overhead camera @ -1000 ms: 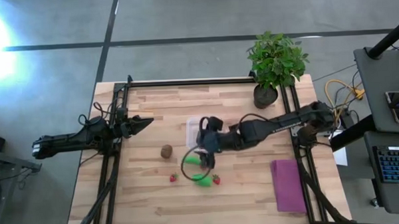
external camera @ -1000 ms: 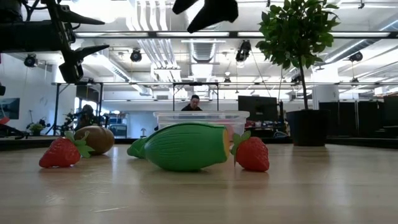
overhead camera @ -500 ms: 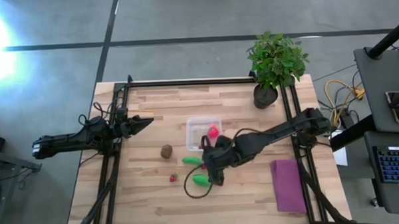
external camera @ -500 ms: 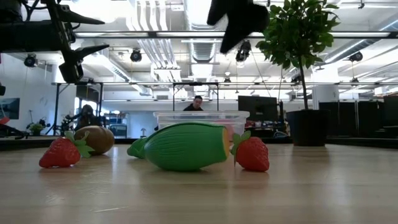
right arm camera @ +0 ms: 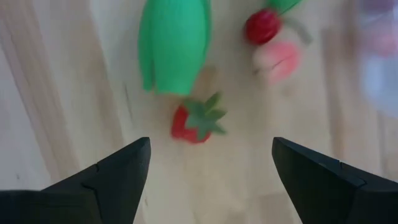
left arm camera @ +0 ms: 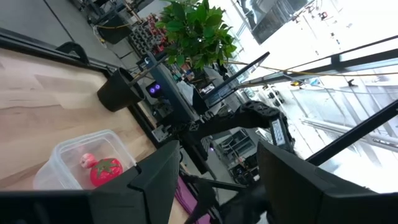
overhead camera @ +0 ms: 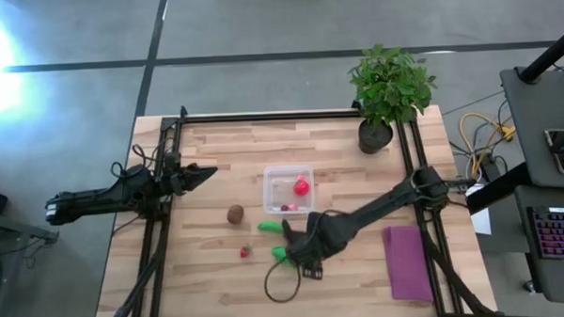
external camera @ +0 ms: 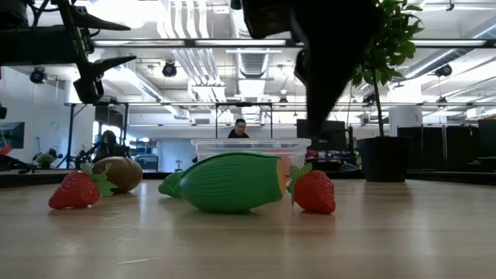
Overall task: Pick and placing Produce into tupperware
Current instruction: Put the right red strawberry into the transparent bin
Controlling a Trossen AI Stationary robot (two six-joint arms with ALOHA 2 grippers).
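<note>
The clear tupperware [overhead camera: 274, 175] stands mid-table and holds a red-pink ball [overhead camera: 302, 187] and a tiny berry [overhead camera: 286, 208]; it also shows in the left wrist view [left arm camera: 59, 163]. A brown kiwi [overhead camera: 235, 214], a red strawberry [overhead camera: 245, 253] and two green pieces [overhead camera: 268, 227] [overhead camera: 282, 255] lie on the wood near it. My right gripper [overhead camera: 302, 252] is open and empty above the nearer green piece [right arm camera: 171, 43] and a second strawberry [right arm camera: 196, 121]. My left gripper [overhead camera: 207, 171] is open and empty at the table's left.
A potted plant [overhead camera: 388, 89] stands at the far right corner. A purple cloth [overhead camera: 407, 262] lies at the near right. A dark cable loop [overhead camera: 283, 283] hangs below my right arm. Black rails [overhead camera: 153, 248] run along both sides. People sit in the room beyond [external camera: 240, 129].
My right gripper has gone from over the tupperware toward the table's near edge and down, to above the nearer green piece and the strawberry beside it. The red-pink ball now shows lying in the tupperware.
</note>
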